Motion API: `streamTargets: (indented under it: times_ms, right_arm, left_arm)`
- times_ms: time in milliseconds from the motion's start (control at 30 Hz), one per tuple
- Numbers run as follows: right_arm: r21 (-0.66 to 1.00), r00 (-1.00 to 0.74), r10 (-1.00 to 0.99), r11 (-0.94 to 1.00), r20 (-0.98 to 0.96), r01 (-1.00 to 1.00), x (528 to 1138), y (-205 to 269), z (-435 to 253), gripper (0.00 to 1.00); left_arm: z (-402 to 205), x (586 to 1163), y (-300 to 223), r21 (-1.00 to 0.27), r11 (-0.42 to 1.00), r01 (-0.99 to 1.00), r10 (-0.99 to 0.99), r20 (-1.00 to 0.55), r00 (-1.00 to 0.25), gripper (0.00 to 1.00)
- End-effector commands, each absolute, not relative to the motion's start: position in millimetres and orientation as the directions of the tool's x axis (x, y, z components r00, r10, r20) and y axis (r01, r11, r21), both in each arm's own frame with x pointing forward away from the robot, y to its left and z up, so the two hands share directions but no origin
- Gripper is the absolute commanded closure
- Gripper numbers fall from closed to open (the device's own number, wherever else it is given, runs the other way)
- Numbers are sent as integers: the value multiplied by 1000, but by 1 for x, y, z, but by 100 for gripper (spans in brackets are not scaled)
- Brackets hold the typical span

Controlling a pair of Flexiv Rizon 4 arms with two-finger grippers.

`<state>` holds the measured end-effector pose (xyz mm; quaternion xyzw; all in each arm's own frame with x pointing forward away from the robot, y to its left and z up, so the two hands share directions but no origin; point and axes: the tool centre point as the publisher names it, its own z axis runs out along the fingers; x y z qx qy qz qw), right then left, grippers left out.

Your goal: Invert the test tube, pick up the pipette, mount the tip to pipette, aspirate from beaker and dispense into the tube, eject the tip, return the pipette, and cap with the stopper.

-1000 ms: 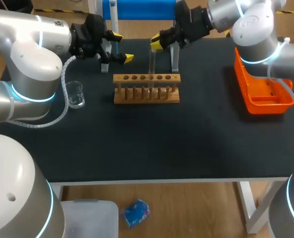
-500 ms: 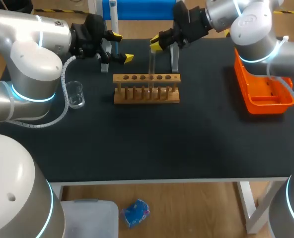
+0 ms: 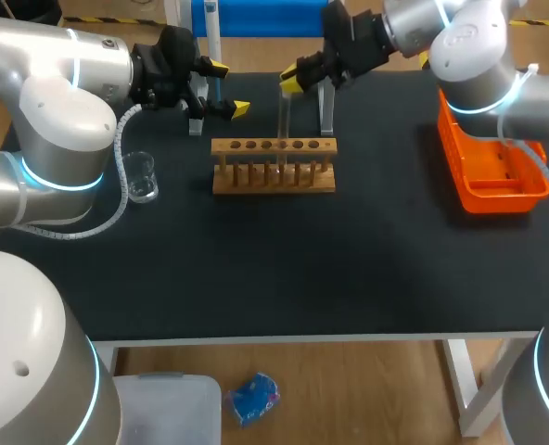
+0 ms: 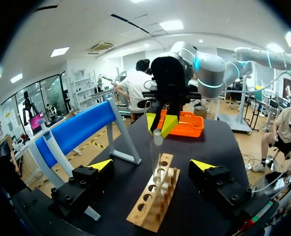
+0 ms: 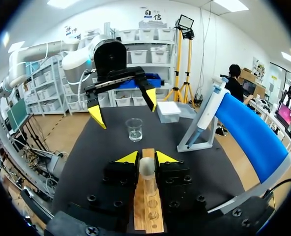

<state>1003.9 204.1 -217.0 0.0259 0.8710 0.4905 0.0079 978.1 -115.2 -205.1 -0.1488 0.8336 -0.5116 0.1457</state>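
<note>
My right claw (image 5: 146, 158) is closed on the top of the test tube (image 5: 149, 185), one yellow tip on each side of the glass. The test tube stands upright over the wooden rack (image 3: 273, 176), and its lower end reaches into the row of holes; how deep, I cannot tell. My left claw (image 3: 228, 88) is spread wide and holds nothing. It hangs beside the rack's left end and points toward the test tube.

The rack sits in the far middle of the table (image 3: 302, 278), with a broad stretch of black top between it and the near edge. Behind it, along the far edge, stands the blue stand (image 3: 256, 17). Its two grey legs come down just behind the rack, one near each claw, so both claws work in a tight place there. The pipette (image 5: 204, 115) leans on this stand. The beaker (image 3: 141, 176) is near the left edge, well apart from the rack and under my left arm's cable. The orange tray (image 3: 525, 190) lies against the right edge, below my right arm.

Against the frames before, my right wrist has shifted a little to the left, with its grip unchanged. The test tube looks to be in the same place over the rack. The left arm has not moved.
</note>
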Motion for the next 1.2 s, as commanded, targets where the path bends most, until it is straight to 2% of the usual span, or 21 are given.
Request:
streamTargets:
  times_ms: [33,1200]
  right_arm:
    - [858,-999,50,513,3,28,1005,205,-213,100]
    - [841,-998,47,538,39,59,998,203,-238,100]
  left_arm:
    - [-206,978,-115,-898,430,-95,-398,-93,-913,0]
    - [-206,978,-115,-898,430,-95,-398,-93,-913,0]
